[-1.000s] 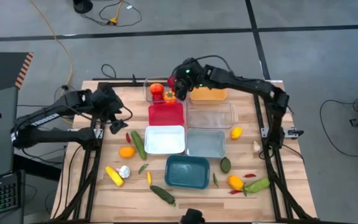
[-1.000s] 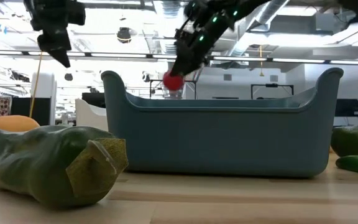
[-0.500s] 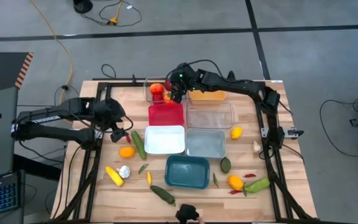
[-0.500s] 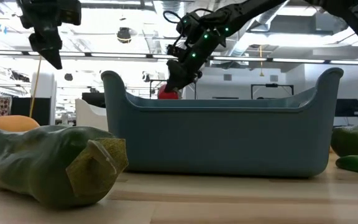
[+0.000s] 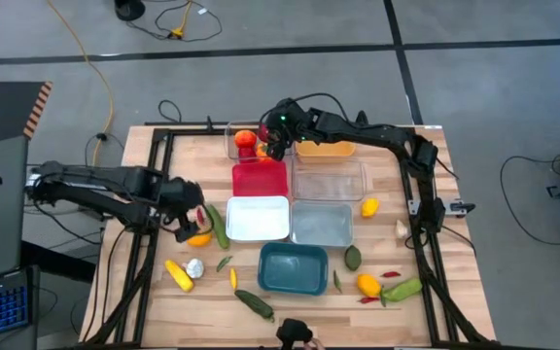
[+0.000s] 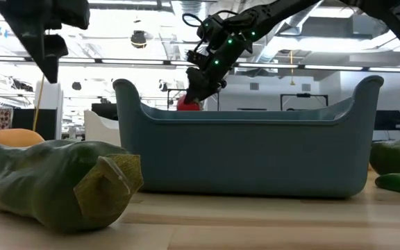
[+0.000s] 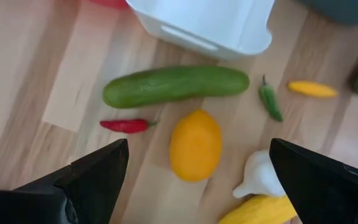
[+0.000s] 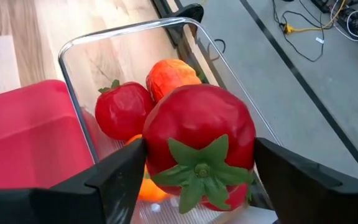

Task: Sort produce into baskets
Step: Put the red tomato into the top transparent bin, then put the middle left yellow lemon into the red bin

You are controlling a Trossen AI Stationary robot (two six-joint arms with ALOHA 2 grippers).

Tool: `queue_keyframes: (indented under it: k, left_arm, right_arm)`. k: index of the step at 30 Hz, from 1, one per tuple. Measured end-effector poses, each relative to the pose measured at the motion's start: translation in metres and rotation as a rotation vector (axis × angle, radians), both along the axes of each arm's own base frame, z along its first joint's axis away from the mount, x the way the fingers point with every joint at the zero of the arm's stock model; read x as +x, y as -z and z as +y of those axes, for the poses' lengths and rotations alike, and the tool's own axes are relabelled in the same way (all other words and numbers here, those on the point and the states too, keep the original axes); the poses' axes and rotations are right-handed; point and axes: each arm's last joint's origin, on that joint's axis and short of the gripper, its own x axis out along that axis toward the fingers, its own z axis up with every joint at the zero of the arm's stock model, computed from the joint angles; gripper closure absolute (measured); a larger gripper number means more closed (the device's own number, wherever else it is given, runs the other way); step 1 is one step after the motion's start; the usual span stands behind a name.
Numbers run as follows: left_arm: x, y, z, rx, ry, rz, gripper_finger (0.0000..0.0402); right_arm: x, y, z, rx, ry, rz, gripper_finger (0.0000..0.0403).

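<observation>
The right gripper [image 8: 194, 180] holds a red tomato [image 8: 199, 146], jaws clamped, above the clear basket [image 8: 79, 46] (two tomatoes inside). The left gripper [image 7: 194, 180], jaws apart, hovers over an orange fruit [image 7: 195, 144].

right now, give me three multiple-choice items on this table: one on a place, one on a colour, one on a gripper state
1. Where is the right gripper?
A. over the clear basket at the table's far edge
B. over the teal basket
C. beside the corn

2. What colour is the basket directly beside the white basket, on the far side?
A. teal
B. red
C. orange

3. What is the right gripper's state?
A. open and empty
B. shut on a cucumber
C. shut on a tomato

Answers: 1 A, the right gripper hangs over the clear basket. 2 B, the red basket borders the white basket. 3 C, its fingers clamp a red tomato with a green calyx.
</observation>
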Motion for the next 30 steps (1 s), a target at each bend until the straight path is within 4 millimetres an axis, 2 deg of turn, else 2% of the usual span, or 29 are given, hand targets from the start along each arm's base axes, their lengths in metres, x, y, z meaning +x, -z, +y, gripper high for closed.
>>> queue_keyframes:
  k: [5, 9, 12, 18, 24, 27, 30]
  left_arm:
    - [0.013, 0.013, -0.010, 0.026, 0.035, 0.085, 0.0026]
    - [0.022, 0.024, -0.017, 0.058, 0.054, 0.153, 0.0026]
    - [0.024, 0.040, -0.021, 0.065, 0.052, 0.209, 0.0027]
    - [0.028, 0.071, -0.027, 0.037, 0.057, 0.242, 0.0027]
    - [0.030, 0.087, -0.027, 0.042, 0.062, 0.254, 0.0027]
    - [0.028, 0.096, -0.027, 0.049, 0.063, 0.284, 0.0027]
    - [0.029, 0.105, -0.027, 0.056, 0.068, 0.300, 0.0027]
  right_arm:
    - [0.000, 0.000, 0.000, 0.002, 0.000, 0.004, 0.0037]
    - [-0.001, -0.002, 0.000, 0.001, 0.000, 0.002, 0.0032]
    - [-0.005, -0.009, 0.003, 0.011, -0.001, 0.026, 0.0031]
    - [-0.027, -0.061, 0.016, -0.042, -0.027, -0.033, 0.0031]
    - [-0.061, -0.103, 0.039, -0.045, -0.047, -0.033, 0.0031]
    - [-0.078, -0.115, 0.053, -0.029, -0.063, 0.000, 0.0031]
    - [-0.090, -0.116, 0.066, -0.009, -0.081, 0.030, 0.0031]
